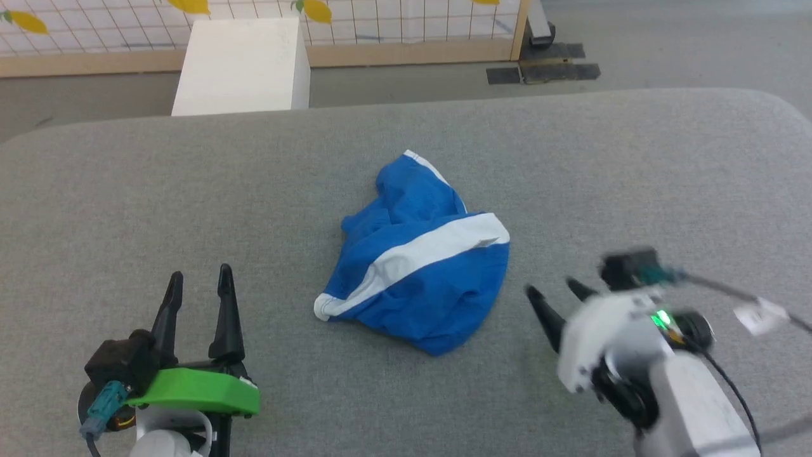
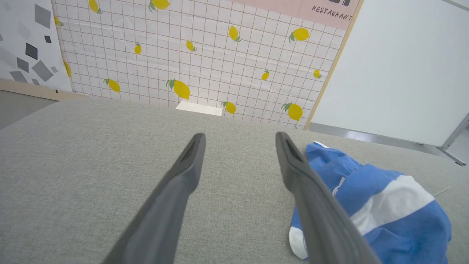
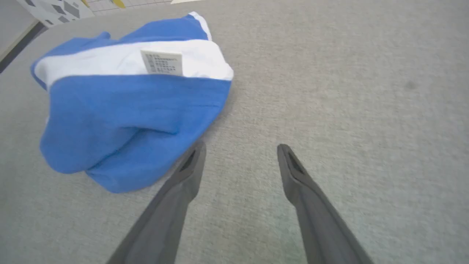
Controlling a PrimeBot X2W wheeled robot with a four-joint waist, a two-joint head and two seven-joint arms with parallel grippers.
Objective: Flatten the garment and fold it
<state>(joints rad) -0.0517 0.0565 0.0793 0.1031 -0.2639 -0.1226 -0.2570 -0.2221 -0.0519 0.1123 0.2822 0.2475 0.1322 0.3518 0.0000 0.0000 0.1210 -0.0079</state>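
The garment (image 1: 415,266) lies crumpled in the middle of the grey surface (image 1: 158,190), with its white label (image 3: 162,63) showing. At its 8 o'clock the left gripper (image 1: 200,274) is open and empty. At its 4 o'clock, near it, the right gripper (image 1: 550,287) is open too.

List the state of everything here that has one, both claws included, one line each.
shorts: crumpled in a heap on the table, not flattened, not folded
label: exposed, on the white stripe
left claw: open, empty, apart from the shorts
right claw: open, empty, close beside the shorts, gripping nothing
white box: upright, beyond the table's far edge
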